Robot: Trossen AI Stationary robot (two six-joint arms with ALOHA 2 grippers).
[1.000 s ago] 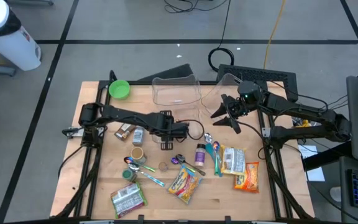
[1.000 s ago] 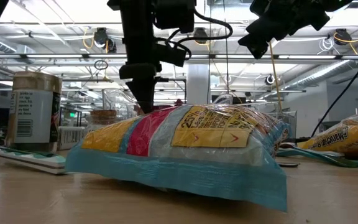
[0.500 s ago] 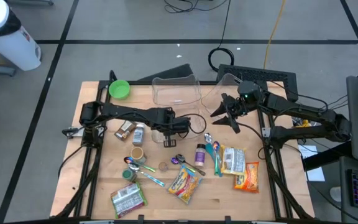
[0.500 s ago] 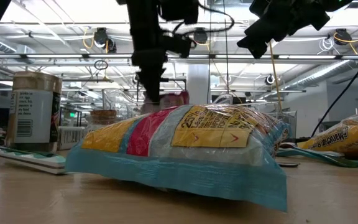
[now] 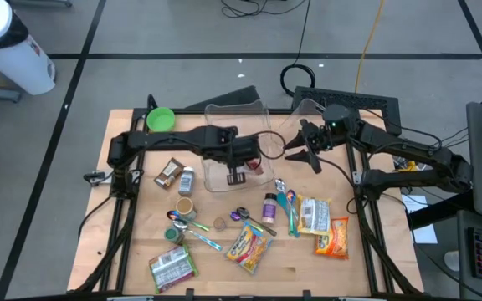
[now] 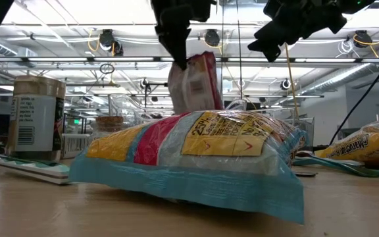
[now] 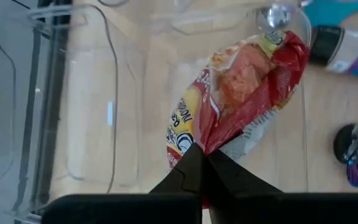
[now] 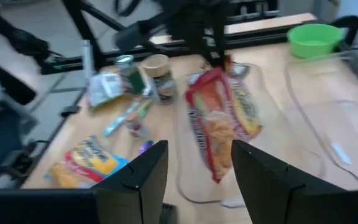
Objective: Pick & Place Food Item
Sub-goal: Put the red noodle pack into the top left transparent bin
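My left gripper (image 7: 202, 163) has just shut its fingers tight on the top edge of the red snack bag (image 7: 241, 93). A moment ago the bag was down on the bench (image 5: 132, 242); now it hangs in the air under my left arm. From above I see the bag (image 5: 253, 165) just over the near edge of the clear plastic bin (image 5: 237, 121). From the low camera the bag (image 6: 195, 82) swings above the big yellow and blue packet (image 6: 189, 161) in front.

So the pick worked, I think. The next job is to hand the bag to my right gripper.

My right gripper (image 5: 295, 150) waits beside the bin, well above the bench. Its fingers (image 8: 135, 180) stand partly apart and hold nothing. It has not moved.

The green bowl (image 5: 161, 119) sits at the far corner, well away.
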